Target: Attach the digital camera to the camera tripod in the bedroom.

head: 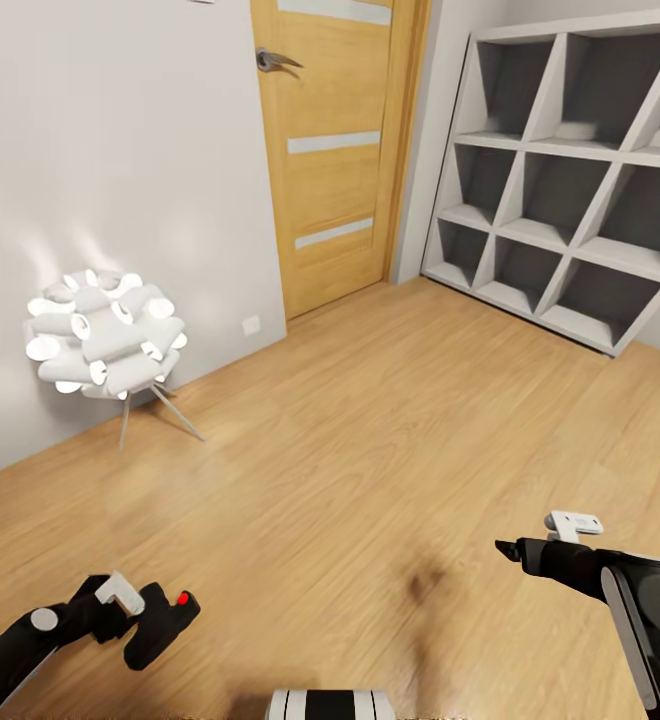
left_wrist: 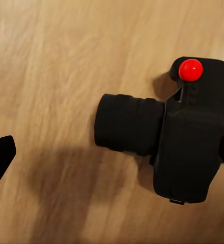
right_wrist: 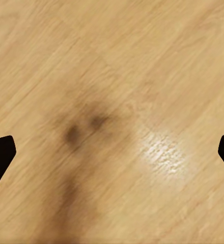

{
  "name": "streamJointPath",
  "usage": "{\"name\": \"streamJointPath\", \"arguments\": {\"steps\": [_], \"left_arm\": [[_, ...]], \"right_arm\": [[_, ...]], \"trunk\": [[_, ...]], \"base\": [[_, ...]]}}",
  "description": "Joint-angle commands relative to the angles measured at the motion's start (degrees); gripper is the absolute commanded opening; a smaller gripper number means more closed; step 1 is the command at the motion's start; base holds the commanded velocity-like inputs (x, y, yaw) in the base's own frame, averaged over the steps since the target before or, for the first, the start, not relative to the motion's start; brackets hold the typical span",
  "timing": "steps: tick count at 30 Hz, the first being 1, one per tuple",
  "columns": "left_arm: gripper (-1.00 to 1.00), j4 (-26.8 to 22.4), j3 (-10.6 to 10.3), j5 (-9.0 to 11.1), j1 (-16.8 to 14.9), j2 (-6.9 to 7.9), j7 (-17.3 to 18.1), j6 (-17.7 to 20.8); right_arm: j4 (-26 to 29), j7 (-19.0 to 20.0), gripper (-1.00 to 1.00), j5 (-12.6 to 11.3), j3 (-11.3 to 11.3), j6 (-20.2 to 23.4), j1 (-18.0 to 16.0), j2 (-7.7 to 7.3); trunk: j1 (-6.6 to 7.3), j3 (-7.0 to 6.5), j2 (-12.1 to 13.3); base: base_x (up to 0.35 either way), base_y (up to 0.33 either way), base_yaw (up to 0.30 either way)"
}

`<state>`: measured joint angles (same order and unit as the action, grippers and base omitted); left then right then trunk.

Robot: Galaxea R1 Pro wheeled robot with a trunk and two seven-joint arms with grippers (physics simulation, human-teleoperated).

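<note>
Room: bedroom, light wood plank floor [head: 390, 420], pale grey walls [head: 100, 150].
Door: wood door [head: 335, 150] with pale horizontal strips and a metal handle [head: 275, 62], shut, at the back between wall and shelf.
Shelf: grey cube shelf [head: 570, 180] at the right, slanted dividers, standing on the floor near the door frame.
Lamp: white lamp [head: 105, 335] made of short lit tubes, on thin metal legs, against the left wall; glow on the wall behind it.
Socket: small white wall plate [head: 251, 325] low on the wall, between lamp and door.
Digital camera: black digital camera [head: 160, 625] with red button on top, at the left end effector [head: 145, 620], low left in the head view, resting on the floor. Left wrist view: camera [left_wrist: 178, 137] body lies under one finger at the frame edge, lens points toward the other finger, which is well apart from the lens tip.
Left end effector state: open wide over the camera, not yet gripping it.
Right end effector: right end effector [head: 515, 550] low right in the head view, over bare floor; wrist view shows fingertips [right_wrist: 1, 152] far apart, nothing between them.
Shadows: dark blotch on the floor between the two arms.
Robot base: white and black part [head: 330, 703] at the bottom edge.
</note>
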<state>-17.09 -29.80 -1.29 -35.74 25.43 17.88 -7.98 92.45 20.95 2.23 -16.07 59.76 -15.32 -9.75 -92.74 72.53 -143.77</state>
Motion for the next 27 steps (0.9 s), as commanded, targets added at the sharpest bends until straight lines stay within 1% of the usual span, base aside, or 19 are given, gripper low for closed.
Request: {"name": "streamJointPath", "arguments": {"steps": [1, 3, 4, 8, 15, 20, 23, 24, 27], "left_arm": [[1.00, 0.0, -0.1, -0.2, 0.0, 0.02, 0.1, -0.2], [1.00, -0.1, 0.0, -1.6, -0.1, -0.51, 0.1, -0.3], [1.00, -0.1, 0.0, -1.6, -0.1, -0.51, 0.1, -0.3], [1.00, -0.2, 0.0, -3.2, -0.3, -1.01, 0.5, -0.3], [1.00, -0.4, -0.1, -4.3, -0.5, -1.13, 0.9, -0.6], [1.00, -0.5, -0.1, -4.2, -0.6, -1.05, 1.8, -0.8], [1.00, -0.6, 0.0, -4.1, -0.8, -0.98, 4.5, -0.9], [1.00, -0.6, 0.0, -4.1, -0.8, -0.98, 4.5, -0.9], [1.00, -0.6, 0.8, -3.9, -1.2, -0.94, 7.8, -1.0]], "right_arm": [[0.0, 0.3, 1.00, 0.2, 0.0, 0.2, 0.0, 0.00], [0.0, 0.3, 1.00, 0.2, 0.0, 0.2, 0.0, 0.00], [0.0, 0.3, 1.00, 0.2, 0.0, 0.2, 0.0, 0.00], [0.0, 0.3, 1.00, 0.2, 0.0, 0.2, -0.1, 0.00], [0.1, 0.3, 1.00, 0.2, 0.0, 0.2, -0.1, 0.00], [0.0, 0.3, 1.00, 0.2, 0.1, 0.2, -0.1, -0.01], [0.1, 0.3, 1.00, 0.2, 0.2, 0.2, -0.1, -0.01], [0.1, 0.3, 1.00, 0.2, 0.2, 0.2, -0.1, -0.01], [0.1, 0.3, 1.00, 0.2, 0.2, 0.2, -0.1, -0.01]], "trunk": [[0.01, 0.13, 0.0], [0.01, 0.30, 0.0], [0.01, 0.39, 0.0], [0.01, 0.74, 0.0], [0.01, 1.34, 0.0], [0.01, 1.77, 0.0], [0.01, 2.03, 0.0], [0.01, 2.12, 0.0], [0.01, 2.38, 0.0]], "base": [[0.000, 0.000, 0.000], [0.000, 0.000, 0.000], [0.000, 0.000, 0.000], [0.000, 0.000, 0.000], [0.000, 0.000, 0.000], [0.000, 0.000, 0.000], [0.000, 0.000, 0.000], [0.000, 0.000, 0.000], [0.000, 0.000, 0.000]]}}
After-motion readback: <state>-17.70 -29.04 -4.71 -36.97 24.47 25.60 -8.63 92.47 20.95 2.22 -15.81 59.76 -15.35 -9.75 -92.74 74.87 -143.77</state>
